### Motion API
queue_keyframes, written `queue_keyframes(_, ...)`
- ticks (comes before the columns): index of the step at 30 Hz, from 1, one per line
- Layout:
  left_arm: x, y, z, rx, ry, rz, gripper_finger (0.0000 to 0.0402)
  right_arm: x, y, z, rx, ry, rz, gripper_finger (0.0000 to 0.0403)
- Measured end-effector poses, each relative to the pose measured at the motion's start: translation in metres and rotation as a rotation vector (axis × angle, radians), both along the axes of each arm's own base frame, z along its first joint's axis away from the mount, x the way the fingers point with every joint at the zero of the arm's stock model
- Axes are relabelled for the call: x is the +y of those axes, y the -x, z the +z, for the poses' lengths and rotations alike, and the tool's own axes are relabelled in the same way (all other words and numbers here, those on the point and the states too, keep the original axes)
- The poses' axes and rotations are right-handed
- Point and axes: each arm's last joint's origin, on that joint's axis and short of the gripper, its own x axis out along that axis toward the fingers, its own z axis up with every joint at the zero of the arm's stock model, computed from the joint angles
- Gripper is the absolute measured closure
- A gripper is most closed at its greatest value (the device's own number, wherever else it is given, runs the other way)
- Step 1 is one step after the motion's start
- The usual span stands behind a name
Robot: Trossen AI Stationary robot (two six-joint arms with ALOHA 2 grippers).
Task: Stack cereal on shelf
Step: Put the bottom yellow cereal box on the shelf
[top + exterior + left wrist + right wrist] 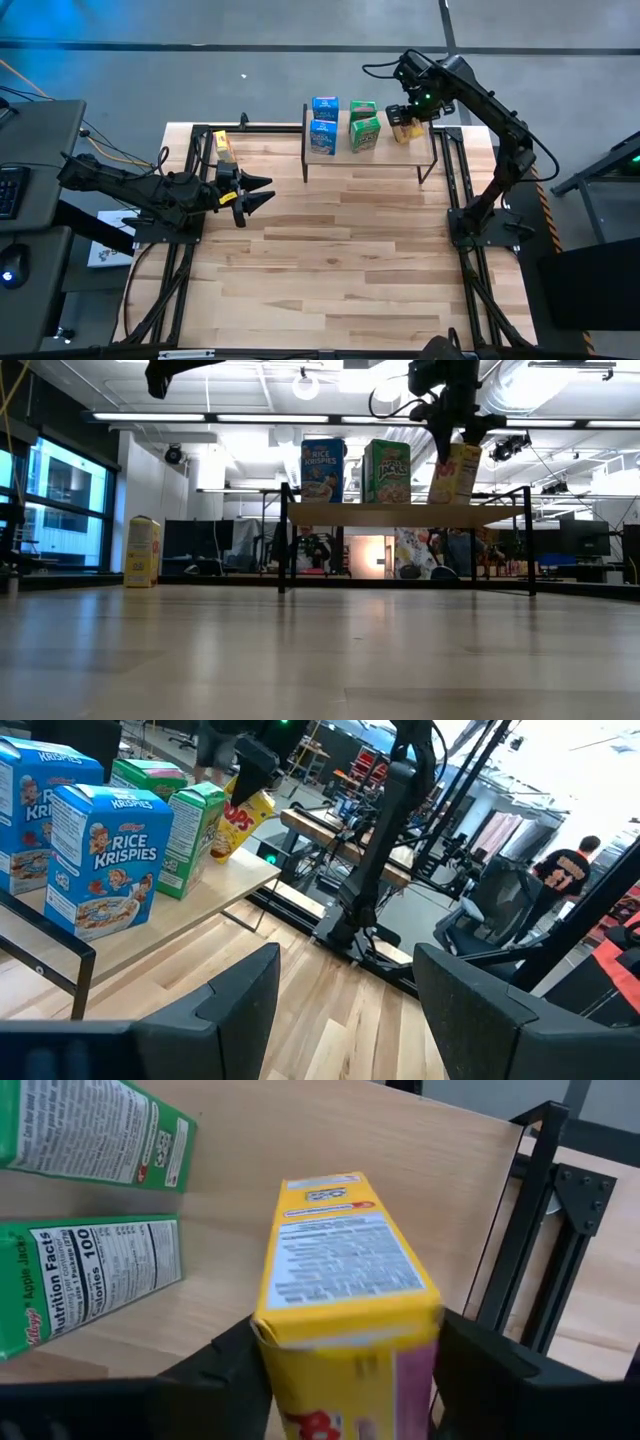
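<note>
The shelf stands at the table's far middle. On it stand two blue cereal boxes and two green ones. At the shelf's right end my right gripper is opening around a yellow cereal box, which stands tilted. A second yellow box stands upright on its base on the tabletop at the far left. My left gripper hovers open and level above the table's left side, with nothing between its fingers. My right gripper is around the yellow box near its upper end, one finger at each of two opposite sides. The fingers come from above, pointing down. The box is tilted, its top toward the table's right, its lower end on the shelf board.
Black frame rails run along both sides of the table. The wide plank tabletop in front of the shelf is free. A desk with a keyboard stands left of the table. A person is in the room beyond.
</note>
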Motion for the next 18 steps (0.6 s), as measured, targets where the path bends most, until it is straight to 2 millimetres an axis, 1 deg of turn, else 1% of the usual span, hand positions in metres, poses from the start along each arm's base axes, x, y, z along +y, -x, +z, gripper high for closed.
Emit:
queue_keyframes(3, 0.0, 0.0, 0.0, 0.0, 0.0, 0.0, 0.0181, -0.0008, -0.0007, 0.0003, -0.006, 0.01, 0.0, 0.0174)
queue_keyframes(6, 0.0001, 0.0001, 0.0, 0.0, -0.001, 0.0, 0.0181, -0.0022, -0.0012, 0.0005, -0.001, 0.036, -0.005, 0.0166)
queue_keyframes(18, 0.0001, 0.0003, -0.0041, 0.043, -0.01, 0.0, 0.0181, -0.0037, -0.003, 0.0026, -0.023, 0.065, 0.047, 0.0164)
